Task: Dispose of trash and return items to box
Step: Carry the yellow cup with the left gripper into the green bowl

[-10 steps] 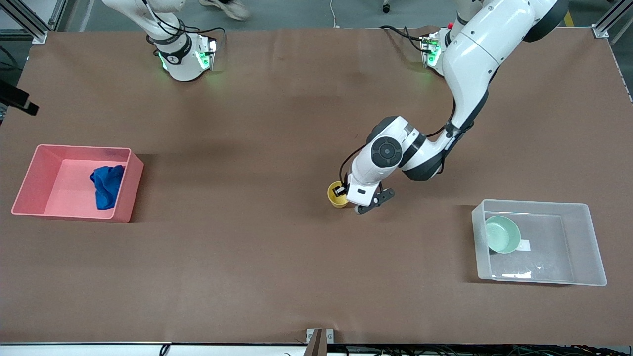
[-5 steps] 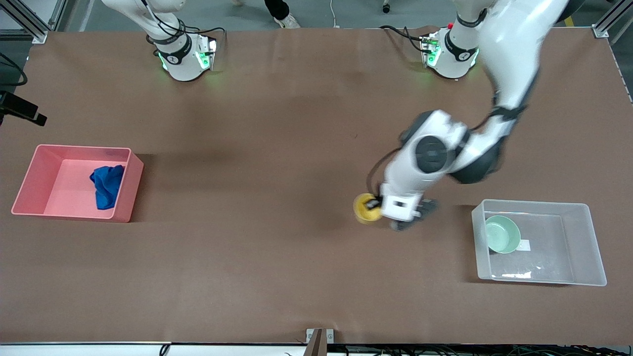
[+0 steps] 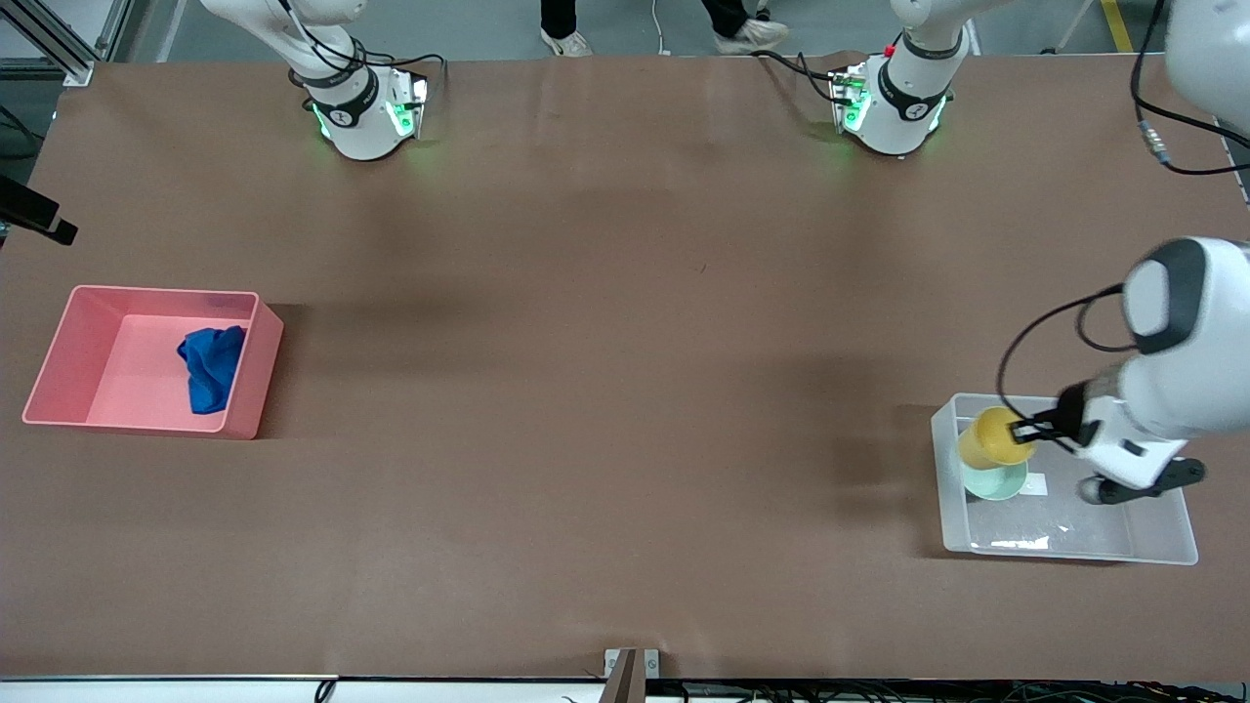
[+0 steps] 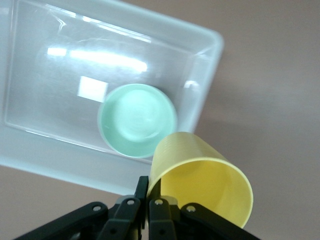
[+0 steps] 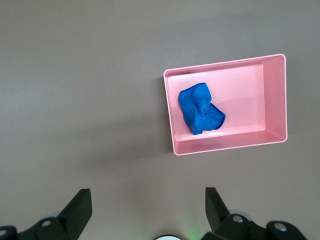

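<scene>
My left gripper (image 3: 1023, 431) is shut on the rim of the yellow cup (image 3: 991, 436) and holds it in the air over the clear box (image 3: 1162, 537), right above the mint-green bowl (image 3: 998, 483) that lies in the box. In the left wrist view the cup (image 4: 202, 180) is pinched at my left gripper (image 4: 148, 192), with the bowl (image 4: 135, 119) in the box (image 4: 30, 150) below. The blue wad (image 3: 210, 366) lies in the pink bin (image 3: 59, 361). My right gripper (image 5: 145, 210) is open and empty, high above the table; the wad (image 5: 200, 108) and pink bin (image 5: 275, 100) show below it.
The two arm bases (image 3: 361, 117) stand along the table's edge farthest from the front camera. A white label (image 3: 1035, 482) lies on the box's bottom beside the bowl. A black finger of my right gripper sticks in at the right arm's end of the table.
My left gripper has carried the yellow cup from the middle of the table toward the left arm's end, to over the clear box and bowl. The right arm has not moved.
</scene>
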